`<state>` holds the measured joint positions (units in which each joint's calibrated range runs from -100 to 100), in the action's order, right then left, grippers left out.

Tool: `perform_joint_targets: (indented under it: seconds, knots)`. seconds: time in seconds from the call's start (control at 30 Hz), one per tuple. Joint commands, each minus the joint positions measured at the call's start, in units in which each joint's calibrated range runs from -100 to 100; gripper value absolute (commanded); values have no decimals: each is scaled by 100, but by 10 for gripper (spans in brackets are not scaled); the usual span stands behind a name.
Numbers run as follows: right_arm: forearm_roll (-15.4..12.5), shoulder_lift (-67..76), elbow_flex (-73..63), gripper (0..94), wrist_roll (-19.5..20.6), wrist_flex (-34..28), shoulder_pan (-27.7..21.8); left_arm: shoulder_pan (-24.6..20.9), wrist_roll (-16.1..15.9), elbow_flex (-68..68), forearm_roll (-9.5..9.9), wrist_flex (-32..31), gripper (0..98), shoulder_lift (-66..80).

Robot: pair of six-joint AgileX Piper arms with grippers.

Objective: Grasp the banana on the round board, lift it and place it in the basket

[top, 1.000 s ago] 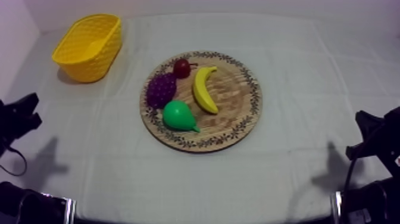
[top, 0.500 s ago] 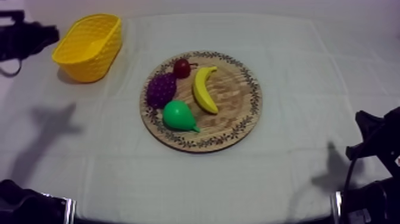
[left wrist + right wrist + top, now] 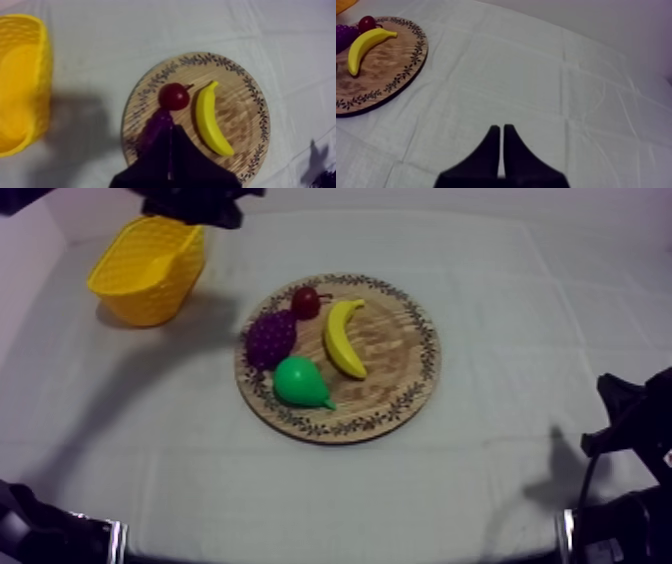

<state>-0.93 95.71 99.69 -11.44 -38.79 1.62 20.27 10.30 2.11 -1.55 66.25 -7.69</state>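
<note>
The yellow banana (image 3: 343,338) lies on the round wooden board (image 3: 400,378), right of the small red fruit (image 3: 306,302), the purple grapes (image 3: 270,338) and the green pear (image 3: 300,383). My left gripper (image 3: 215,210) hangs high at the far edge, just beyond the yellow basket (image 3: 150,268). In the left wrist view its fingers lie together as a wedge (image 3: 170,129), shut on nothing, over the grapes, with the banana (image 3: 210,120) to one side. My right gripper (image 3: 620,413) hangs high at the right, shut (image 3: 501,129), apart from the board (image 3: 396,65).
The basket (image 3: 22,80) stands at the far left corner of the cloth, its inside showing nothing. Bare cloth lies between basket and board and across the right half of the table. The left arm's shadow falls on the cloth beside the basket.
My left arm has moved from the left side to the far left and swung rightward past the basket. The right arm and the fruit have not moved.
</note>
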Motion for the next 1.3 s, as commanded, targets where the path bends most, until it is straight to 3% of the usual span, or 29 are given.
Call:
perform_joint_targets:
  seconds: [0.0,0.57,1.27]
  knots:
    - [2,4,-3,3,1,0,4,119,24,-700,-2,324,1,-597]
    - [2,5,-3,3,-2,0,17,558,3,-1626,-132,1242,1,-1761]
    - [2,5,-3,3,-2,0,30,772,26,-1480,-405,1050,1,-2066]
